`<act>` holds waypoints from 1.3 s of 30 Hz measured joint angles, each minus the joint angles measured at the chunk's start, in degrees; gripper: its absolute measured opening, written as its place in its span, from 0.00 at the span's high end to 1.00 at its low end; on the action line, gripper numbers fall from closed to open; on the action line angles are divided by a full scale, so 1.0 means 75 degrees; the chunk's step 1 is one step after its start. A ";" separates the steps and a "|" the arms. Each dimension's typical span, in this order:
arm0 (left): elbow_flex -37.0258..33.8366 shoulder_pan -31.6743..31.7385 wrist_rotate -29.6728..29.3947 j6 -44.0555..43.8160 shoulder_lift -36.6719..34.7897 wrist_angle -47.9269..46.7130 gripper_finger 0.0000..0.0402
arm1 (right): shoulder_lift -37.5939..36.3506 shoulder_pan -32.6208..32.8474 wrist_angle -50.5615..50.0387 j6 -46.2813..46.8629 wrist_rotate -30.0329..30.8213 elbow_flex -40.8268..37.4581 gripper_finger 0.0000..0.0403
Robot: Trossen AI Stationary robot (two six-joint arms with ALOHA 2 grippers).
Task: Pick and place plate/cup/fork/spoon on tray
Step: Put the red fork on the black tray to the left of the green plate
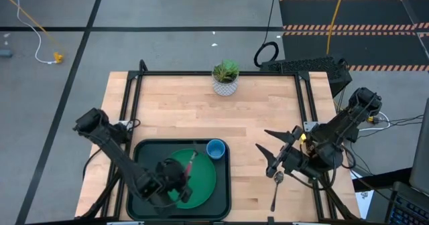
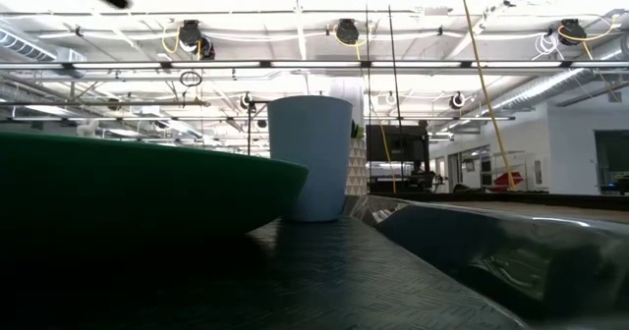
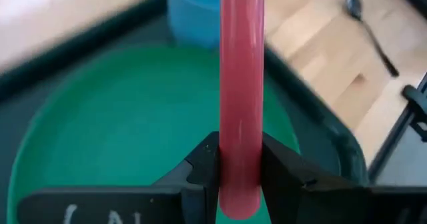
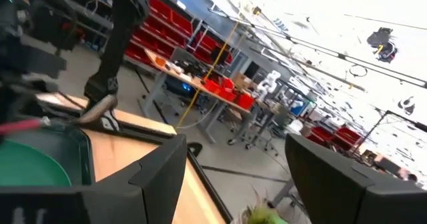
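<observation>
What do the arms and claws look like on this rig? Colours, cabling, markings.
Both arms are dark, near-black jointed links. The left claw has two matte black angular fingers on a black crossbar with faint white lettering. The right claw has broad, flat black fingers. The right arm carries a yellow detail near the wrist, with loose cables at its base.

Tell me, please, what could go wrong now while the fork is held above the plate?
The left tool grips the fork only near its handle end, so it may tilt or slip. Its tip points toward the cup and could knock it. The spoon lies near the table's front edge, below the right tool.
</observation>
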 joint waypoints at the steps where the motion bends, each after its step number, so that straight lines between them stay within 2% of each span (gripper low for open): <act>1: 0.0000 -0.0125 0.0179 -0.0434 0.0000 -0.0178 0.78 | 0.0000 0.0030 0.0002 -0.0061 0.0017 0.0000 0.39; 8: -0.0002 -0.1079 0.1517 -0.3041 0.0003 -0.1237 0.78 | 0.0000 0.0242 -0.0003 -0.0429 0.0355 0.0000 0.39; 17: -0.0003 -0.2142 0.3444 -0.5763 0.0111 -0.1843 0.78 | 0.0000 0.0345 0.0000 -0.0463 0.0374 0.0000 0.39; 23: -0.0006 -0.2242 0.4414 -0.6178 0.0466 -0.2010 0.78 | 0.0000 0.0345 -0.0003 -0.0452 0.0374 0.0000 0.39; 30: -0.0006 -0.2060 0.5055 -0.6380 0.0942 -0.2103 0.78 | 0.0000 0.0345 0.0000 -0.0444 0.0371 0.0000 0.39; 39: -0.0006 -0.1530 0.5177 -0.6406 0.1304 -0.2071 0.78 | 0.0000 0.0345 -0.0002 -0.0382 0.0368 0.0000 0.39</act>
